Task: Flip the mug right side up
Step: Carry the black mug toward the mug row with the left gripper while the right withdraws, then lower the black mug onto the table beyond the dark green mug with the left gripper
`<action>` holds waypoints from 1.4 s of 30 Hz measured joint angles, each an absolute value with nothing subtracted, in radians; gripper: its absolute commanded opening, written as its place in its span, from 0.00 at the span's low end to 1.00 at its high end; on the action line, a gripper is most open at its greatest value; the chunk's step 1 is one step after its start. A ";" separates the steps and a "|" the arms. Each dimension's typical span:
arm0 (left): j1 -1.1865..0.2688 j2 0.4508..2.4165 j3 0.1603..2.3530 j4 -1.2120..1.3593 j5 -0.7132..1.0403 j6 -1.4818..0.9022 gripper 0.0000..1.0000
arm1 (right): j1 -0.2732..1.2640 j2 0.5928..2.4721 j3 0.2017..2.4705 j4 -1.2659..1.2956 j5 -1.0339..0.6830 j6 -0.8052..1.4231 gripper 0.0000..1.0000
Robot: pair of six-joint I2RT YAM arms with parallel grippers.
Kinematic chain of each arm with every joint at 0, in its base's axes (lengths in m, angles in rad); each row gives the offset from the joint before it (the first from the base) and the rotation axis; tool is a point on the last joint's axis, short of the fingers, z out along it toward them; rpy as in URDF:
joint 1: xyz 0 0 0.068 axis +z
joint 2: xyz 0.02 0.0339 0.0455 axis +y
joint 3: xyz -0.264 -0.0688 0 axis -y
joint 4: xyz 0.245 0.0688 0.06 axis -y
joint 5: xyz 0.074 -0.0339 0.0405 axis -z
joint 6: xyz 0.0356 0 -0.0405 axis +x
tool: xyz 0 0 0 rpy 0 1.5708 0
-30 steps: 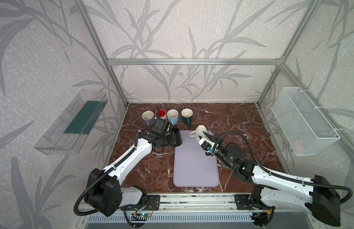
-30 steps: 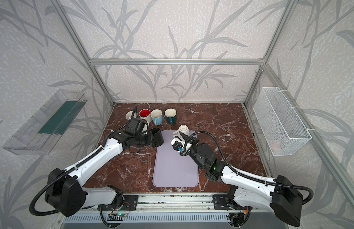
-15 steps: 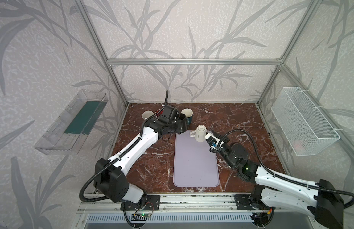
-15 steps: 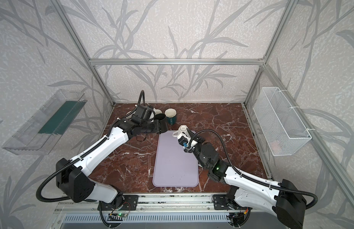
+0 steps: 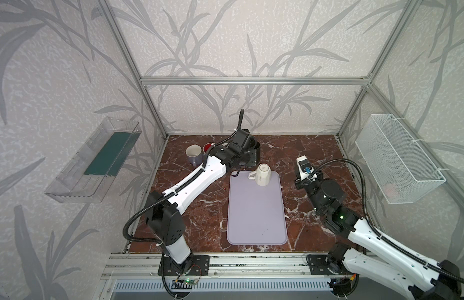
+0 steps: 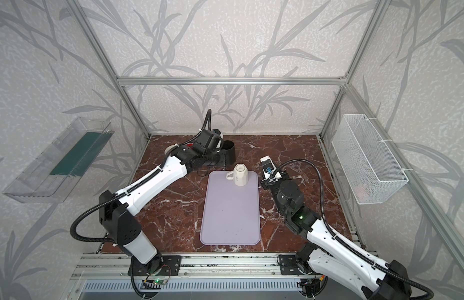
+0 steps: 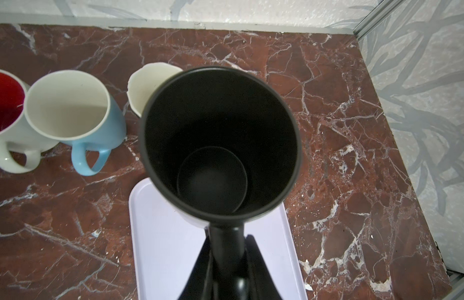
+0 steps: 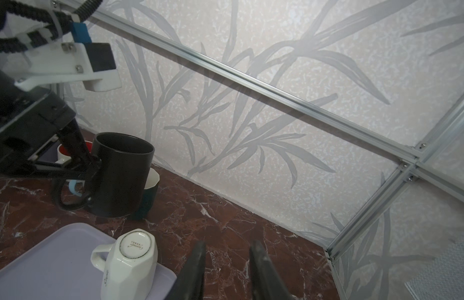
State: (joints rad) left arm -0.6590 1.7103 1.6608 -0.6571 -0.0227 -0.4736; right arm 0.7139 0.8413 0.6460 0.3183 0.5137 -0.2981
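Note:
A black mug (image 5: 254,152) (image 6: 227,154) hangs mouth up, slightly tilted, near the back of the table. My left gripper (image 7: 227,233) is shut on its handle (image 7: 227,241). In the right wrist view the black mug (image 8: 122,176) is just in front of a teal mug (image 8: 149,197). A white mug (image 5: 263,175) (image 6: 240,175) (image 8: 129,262) stands upside down at the back edge of the lavender tray (image 5: 257,215) (image 6: 231,215). My right gripper (image 8: 227,246) is open and empty, over bare table to the right of the white mug.
A row of upright mugs stands at the back left: a grey mug (image 5: 194,154), a red-lined mug (image 7: 5,104), a blue mug (image 7: 72,109) and the teal mug's white inside (image 7: 153,80). A wire basket (image 5: 399,158) hangs on the right wall, a clear bin (image 5: 96,158) on the left wall.
My left arm has swung back and to the right, carrying the black mug from the tray's left corner toward the row of mugs. My right gripper has drawn away to the right of the white mug.

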 measured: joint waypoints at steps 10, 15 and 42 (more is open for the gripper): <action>-0.731 1.908 1.885 -0.651 -0.082 -0.472 0.00 | 0.670 0.793 0.678 0.204 0.561 -0.162 0.30; -0.774 2.041 2.022 -0.637 -0.120 -0.489 0.00 | 0.669 0.756 0.678 0.158 0.609 -0.111 0.28; -0.900 2.471 2.256 -0.442 -0.328 -0.618 0.00 | 0.667 0.548 0.674 -0.107 0.760 0.112 0.26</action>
State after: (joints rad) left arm -0.9005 2.4706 2.2562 -0.4419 -0.3283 -0.6178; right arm 0.6674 0.5476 0.6739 -0.1066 0.7597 0.1116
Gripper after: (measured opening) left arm 0.179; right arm 0.259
